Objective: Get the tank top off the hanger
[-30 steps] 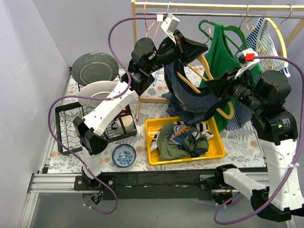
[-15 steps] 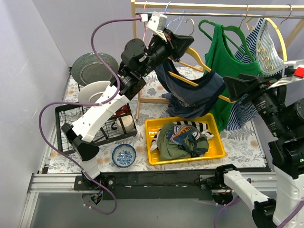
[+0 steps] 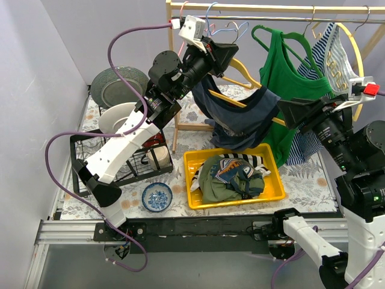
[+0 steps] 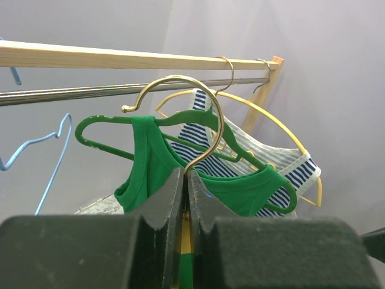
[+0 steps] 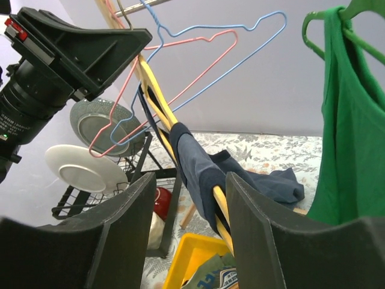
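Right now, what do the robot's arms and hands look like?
Both the left arm and right arm have white shells, black joints and purple cables looping along them. The left hand and right hand have black, blocky fingers. A red tab sits near the right wrist.

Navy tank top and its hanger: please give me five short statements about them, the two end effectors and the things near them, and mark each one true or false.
1. The left end effector is shut on the hook of the yellow hanger. True.
2. The right end effector is clamped on the navy tank top. False: its jaws stand open and grip no cloth.
3. The navy tank top is draped over the yellow hanger. True.
4. The yellow bin is empty. False: crumpled clothes lie in it.
5. The green tank top lies in the bin. False: it hangs on a green hanger on the rail.
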Available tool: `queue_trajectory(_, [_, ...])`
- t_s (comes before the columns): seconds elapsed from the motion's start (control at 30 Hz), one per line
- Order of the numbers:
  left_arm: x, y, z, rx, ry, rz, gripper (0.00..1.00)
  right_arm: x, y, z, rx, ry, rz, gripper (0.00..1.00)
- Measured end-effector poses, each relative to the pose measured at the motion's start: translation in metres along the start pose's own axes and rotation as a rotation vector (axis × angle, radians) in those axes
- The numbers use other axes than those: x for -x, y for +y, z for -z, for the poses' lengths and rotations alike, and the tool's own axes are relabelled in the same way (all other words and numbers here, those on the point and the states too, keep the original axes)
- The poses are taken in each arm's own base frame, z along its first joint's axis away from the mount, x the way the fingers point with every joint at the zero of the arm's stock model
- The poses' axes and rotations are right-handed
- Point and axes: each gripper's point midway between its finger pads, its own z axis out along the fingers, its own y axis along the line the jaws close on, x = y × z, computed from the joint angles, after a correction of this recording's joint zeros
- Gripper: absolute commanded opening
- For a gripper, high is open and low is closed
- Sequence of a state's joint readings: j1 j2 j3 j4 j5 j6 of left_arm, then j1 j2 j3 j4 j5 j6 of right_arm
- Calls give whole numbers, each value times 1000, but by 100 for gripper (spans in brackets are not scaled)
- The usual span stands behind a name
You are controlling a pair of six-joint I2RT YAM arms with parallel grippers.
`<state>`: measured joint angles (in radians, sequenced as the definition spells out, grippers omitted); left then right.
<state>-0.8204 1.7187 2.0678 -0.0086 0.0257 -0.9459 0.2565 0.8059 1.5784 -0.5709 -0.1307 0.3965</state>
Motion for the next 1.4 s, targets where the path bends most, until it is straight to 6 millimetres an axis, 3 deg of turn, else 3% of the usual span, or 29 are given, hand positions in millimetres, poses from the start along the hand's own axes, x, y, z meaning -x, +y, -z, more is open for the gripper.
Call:
queue_trajectory(0.4, [3,14,-1,72,-20,-27,0,-6,15,0,77,29,-52,56])
queue_trajectory(1.03, [-6,21,-5,100,-5,-11,0,-46,-14,-25,-5,120,-81,56])
queue_trajectory(1.4, [-7,18,-6,91,-12,32,0,-46,-35,-31,-87,102,1,59])
